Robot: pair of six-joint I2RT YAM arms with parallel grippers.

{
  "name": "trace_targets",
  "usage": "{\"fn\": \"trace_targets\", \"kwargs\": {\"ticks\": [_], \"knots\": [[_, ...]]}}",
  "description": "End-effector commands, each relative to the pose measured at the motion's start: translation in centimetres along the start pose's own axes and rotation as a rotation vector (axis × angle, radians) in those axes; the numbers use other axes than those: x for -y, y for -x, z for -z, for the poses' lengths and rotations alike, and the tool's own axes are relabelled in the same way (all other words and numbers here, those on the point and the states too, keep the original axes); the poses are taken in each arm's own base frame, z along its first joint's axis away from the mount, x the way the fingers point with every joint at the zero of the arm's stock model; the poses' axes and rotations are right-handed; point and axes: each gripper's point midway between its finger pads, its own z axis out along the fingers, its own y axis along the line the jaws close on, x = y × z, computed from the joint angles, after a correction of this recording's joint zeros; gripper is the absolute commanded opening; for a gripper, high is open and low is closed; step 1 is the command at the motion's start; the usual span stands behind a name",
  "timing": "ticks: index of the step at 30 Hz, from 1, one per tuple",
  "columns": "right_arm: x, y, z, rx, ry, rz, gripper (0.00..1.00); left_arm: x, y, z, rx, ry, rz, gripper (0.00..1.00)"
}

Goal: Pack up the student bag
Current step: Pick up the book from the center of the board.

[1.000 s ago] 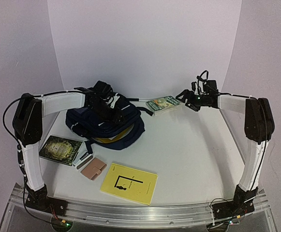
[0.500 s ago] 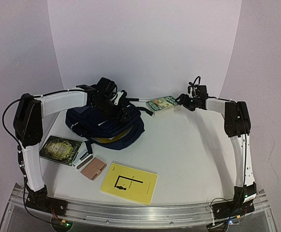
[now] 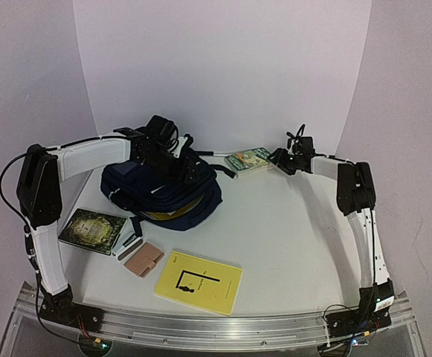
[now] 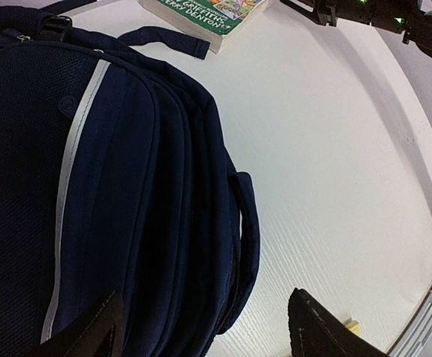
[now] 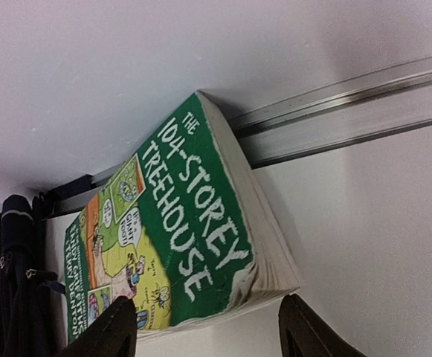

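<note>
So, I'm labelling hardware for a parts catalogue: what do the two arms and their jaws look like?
They match. The left arm and the right arm both have white boxy links joined by bulky black joint housings. Thin black cables loop loosely along each. The wrist ends are black clusters, and the jaws are plain black tapered wedges. Small green lights glow on the right arm's wrist end.

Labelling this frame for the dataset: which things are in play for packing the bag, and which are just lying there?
In play: bag; left fingers, open over it; Treehouse book; right fingers, open at its edge.

Lying about, untouched: dark book; yellow book; pink case; grey strips beside it. Probably packed later.
</note>
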Motion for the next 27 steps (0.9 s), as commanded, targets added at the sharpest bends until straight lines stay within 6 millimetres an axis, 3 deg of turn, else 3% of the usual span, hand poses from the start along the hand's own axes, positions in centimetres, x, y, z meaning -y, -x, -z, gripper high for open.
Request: {"fn": "trace_targets", "kwargs": {"ticks": [1, 9, 13, 15, 18, 23, 27], "knots": [[1.2, 1.4, -0.3, 0.08, -0.076, -0.032, 0.64, 0.8, 2.1, 3.2, 0.072, -0.002, -0.009, 0.76], [1.4, 1.4, -2.3, 0.088, -0.033, -0.042, 0.57, 0.6, 1.7, 3.0, 0.065, 0.006, -0.007, 0.76], [1.0, 0.9, -2.8, 0.07, 0.001, -0.07, 0.4, 0.5, 1.6, 2.9, 0.06, 0.011, -0.007, 0.76], [0.7, 1.2, -2.4, 0.072, 0.004, -0.071, 0.24, 0.5, 1.6, 2.9, 0.059, 0.011, -0.007, 0.76], [0.2, 1.5, -1.5, 0.065, 0.002, -0.065, 0.0, 0.4, 1.5, 2.8, 0.057, 0.011, -0.007, 0.76], [-0.6, 1.9, 2.1, 0.045, 0.006, -0.067, 0.0, 0.5, 1.7, 3.1, 0.064, 0.012, -0.008, 0.77], [-1.4, 1.7, 6.6, 0.028, 0.023, -0.092, 0.0, 0.9, 2.3, 3.9, 0.091, 0.002, -0.016, 0.8]]}}
